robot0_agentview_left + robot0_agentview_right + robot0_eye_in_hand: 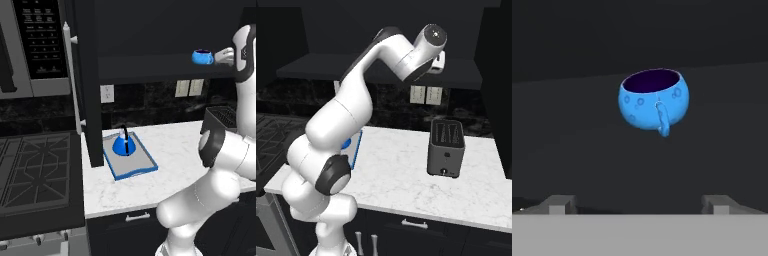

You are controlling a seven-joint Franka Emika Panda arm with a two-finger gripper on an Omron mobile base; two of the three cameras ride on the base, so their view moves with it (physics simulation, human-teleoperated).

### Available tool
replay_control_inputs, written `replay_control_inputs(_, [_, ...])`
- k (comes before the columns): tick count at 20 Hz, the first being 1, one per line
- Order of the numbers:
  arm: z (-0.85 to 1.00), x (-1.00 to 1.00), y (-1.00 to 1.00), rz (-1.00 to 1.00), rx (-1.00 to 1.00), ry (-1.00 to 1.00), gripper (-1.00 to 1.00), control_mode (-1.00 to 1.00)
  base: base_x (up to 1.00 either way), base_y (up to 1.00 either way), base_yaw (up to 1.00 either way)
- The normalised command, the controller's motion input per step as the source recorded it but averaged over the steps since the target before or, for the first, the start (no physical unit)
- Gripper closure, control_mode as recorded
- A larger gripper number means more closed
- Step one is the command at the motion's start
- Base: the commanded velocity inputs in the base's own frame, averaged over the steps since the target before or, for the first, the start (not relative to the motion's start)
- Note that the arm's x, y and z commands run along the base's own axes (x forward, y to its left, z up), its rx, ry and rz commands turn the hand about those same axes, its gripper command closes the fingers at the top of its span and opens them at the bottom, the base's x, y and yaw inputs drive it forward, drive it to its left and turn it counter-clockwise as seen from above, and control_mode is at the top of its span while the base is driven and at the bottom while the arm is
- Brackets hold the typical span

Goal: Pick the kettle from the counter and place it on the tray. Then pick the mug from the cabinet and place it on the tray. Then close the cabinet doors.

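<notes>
One kettle (pixel 123 145), one mug (pixel 202 57), one tray (pixel 145 165), seemingly.

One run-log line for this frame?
kettle: on tray | mug: on cabinet shelf | end effector: open, facing mug, apart

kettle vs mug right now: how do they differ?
Shape: the bright blue cone-shaped kettle tapers up to a black arched handle; the squat round blue mug has a small side handle and an open top showing a dark purple inside.
Place: the kettle stands on the blue-rimmed grey tray on the counter; the mug sits on the dark cabinet shelf, higher up.
Both are bright blue and upright.
</notes>
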Motion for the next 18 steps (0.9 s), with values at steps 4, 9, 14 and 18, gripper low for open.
replay_control_inputs(4, [0.0, 0.36, 0.01, 0.02, 0.0, 0.0, -1.0, -1.0, 0.0, 0.0, 0.0])
replay_control_inputs(9, [0.0, 0.26, 0.0, 0.09, 0.0, 0.0, -1.0, -1.0, 0.0, 0.0, 0.0])
replay_control_inputs(14, [-0.03, 0.14, 0.0, 0.16, 0.0, 0.0, -1.0, -1.0, 0.0, 0.0, 0.0])
replay_control_inputs(18, [0.0, 0.19, -0.03, 0.15, 0.0, 0.0, -1.0, -1.0, 0.0, 0.0, 0.0])
